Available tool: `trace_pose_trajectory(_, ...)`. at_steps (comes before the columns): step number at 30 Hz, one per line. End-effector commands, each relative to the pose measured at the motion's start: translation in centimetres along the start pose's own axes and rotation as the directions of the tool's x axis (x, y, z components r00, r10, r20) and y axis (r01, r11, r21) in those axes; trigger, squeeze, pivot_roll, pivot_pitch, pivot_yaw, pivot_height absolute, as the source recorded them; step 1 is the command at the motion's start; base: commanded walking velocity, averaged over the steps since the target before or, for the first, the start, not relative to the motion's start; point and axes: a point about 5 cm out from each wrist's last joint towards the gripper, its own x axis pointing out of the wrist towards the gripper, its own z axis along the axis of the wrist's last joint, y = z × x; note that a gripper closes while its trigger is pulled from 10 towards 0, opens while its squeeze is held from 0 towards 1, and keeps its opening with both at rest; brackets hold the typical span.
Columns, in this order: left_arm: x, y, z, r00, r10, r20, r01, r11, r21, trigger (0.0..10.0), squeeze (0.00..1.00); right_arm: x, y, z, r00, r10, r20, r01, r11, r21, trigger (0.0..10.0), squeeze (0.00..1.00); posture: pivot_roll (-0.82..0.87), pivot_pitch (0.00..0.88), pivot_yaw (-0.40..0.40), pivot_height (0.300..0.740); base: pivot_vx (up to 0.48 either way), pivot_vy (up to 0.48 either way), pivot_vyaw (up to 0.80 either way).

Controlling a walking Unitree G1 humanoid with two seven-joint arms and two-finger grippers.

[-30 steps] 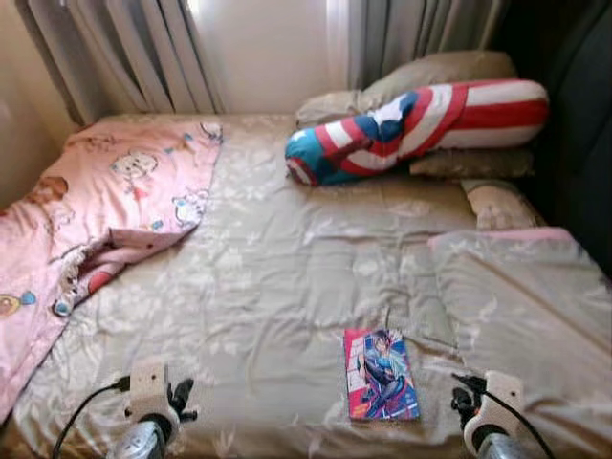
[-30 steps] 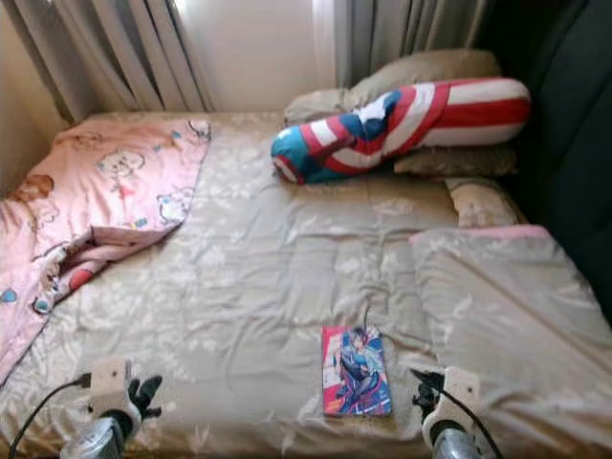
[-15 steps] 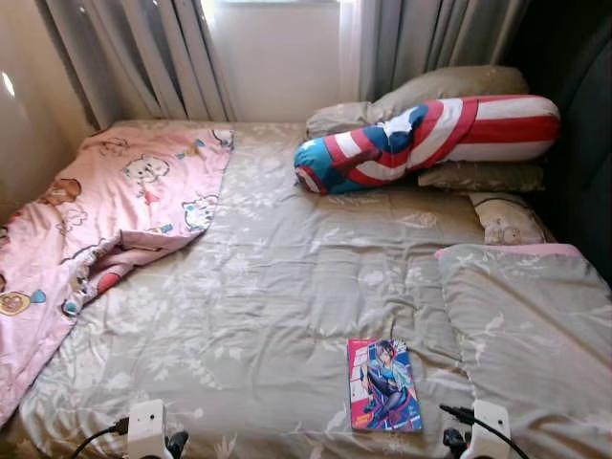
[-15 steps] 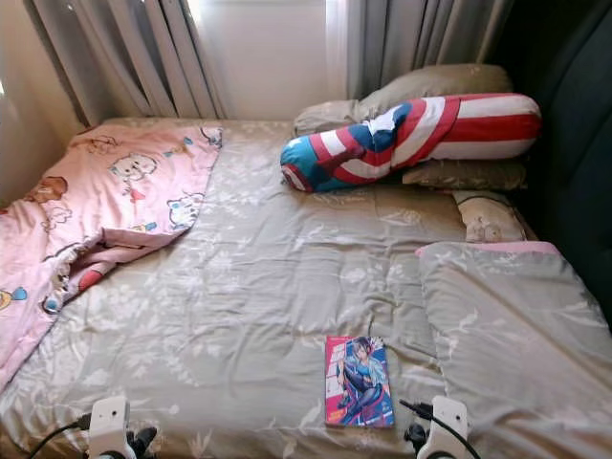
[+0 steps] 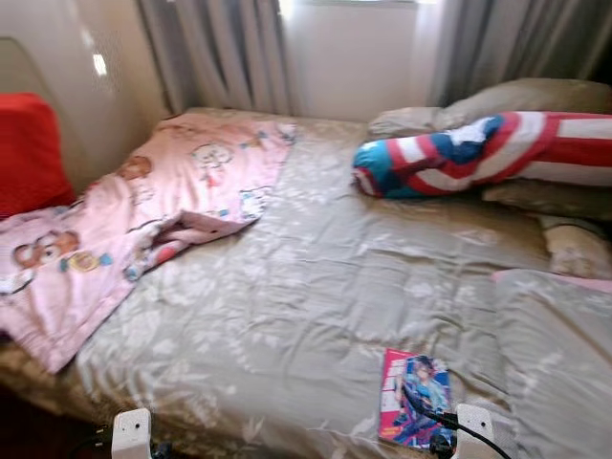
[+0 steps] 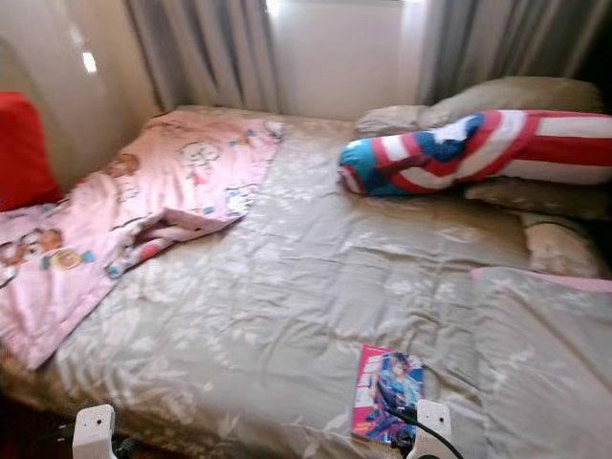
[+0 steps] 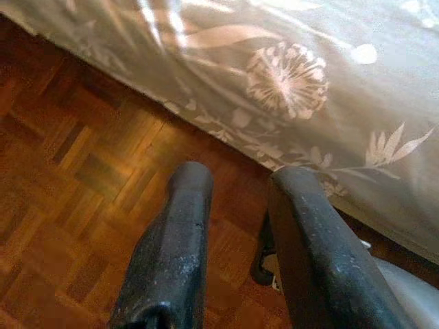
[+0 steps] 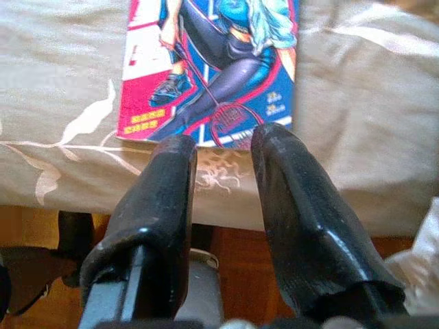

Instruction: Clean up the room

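Observation:
A comic book (image 5: 416,411) with a pink and blue cover lies flat near the front edge of the beige floral bedspread (image 5: 316,287). My right gripper (image 8: 223,144) hangs open just short of the book (image 8: 212,62), level with the bed's edge, with nothing between its fingers. My left gripper (image 7: 240,181) is open over the parquet floor (image 7: 75,171), beside the hanging bedspread (image 7: 329,82). A crumpled pink cartoon blanket (image 5: 143,220) covers the bed's left side.
A red, white and blue striped bolster (image 5: 478,153) lies on beige pillows (image 5: 535,96) at the head of the bed. A red cushion-like thing (image 5: 33,153) stands at the far left by the wall. Grey curtains (image 5: 229,48) hang behind the bed.
The whole view has swung left, bringing the red thing and the bed's left edge into sight. Both arms now sit lower in the picture. The book has not moved on the bed.

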Motion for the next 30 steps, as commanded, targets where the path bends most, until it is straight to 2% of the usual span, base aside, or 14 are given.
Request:
trace_pose_trajectory(1, 0.0, -0.3, -0.1, 1.000, -0.005, 0.005, 0.005, 1.000, 0.001, 10.0, 0.00, -0.2, -0.4, -0.8, 0.999, -0.014, -0.030, 0.014, 1.000, -0.007, 10.0, 0.00, 0.03, 0.000, -0.003, 0.740, 0.000, 0.000, 0.47)
trace_pose_trajectory(3, 0.1, -0.5, 0.0, 1.000, -0.013, 0.012, 0.013, 1.000, 0.008, 10.0, 0.00, -0.3, -0.7, -1.2, 0.999, -0.025, -0.045, 0.026, 1.000, 0.016, 10.0, 0.00, 0.03, 0.000, -0.004, 0.740, 0.000, 0.000, 0.00)
trace_pose_trajectory(11, 0.2, -1.4, 0.1, 0.999, -0.043, 0.013, 0.042, 0.999, 0.027, 10.0, 0.00, -0.4, -1.0, -1.3, 0.998, -0.024, -0.050, 0.025, 1.000, 0.018, 10.0, 0.00, 0.02, 0.000, -0.004, 0.740, 0.000, 0.000, 0.00)
trace_pose_trajectory(30, 0.3, -2.1, 0.6, 0.998, -0.059, 0.029, 0.058, 0.997, 0.048, 10.0, 0.00, -0.5, -0.9, -1.7, 0.998, -0.019, -0.057, 0.020, 1.000, 0.012, 10.0, 0.00, 0.02, 0.000, 0.004, 0.740, 0.000, 0.307, 0.00)
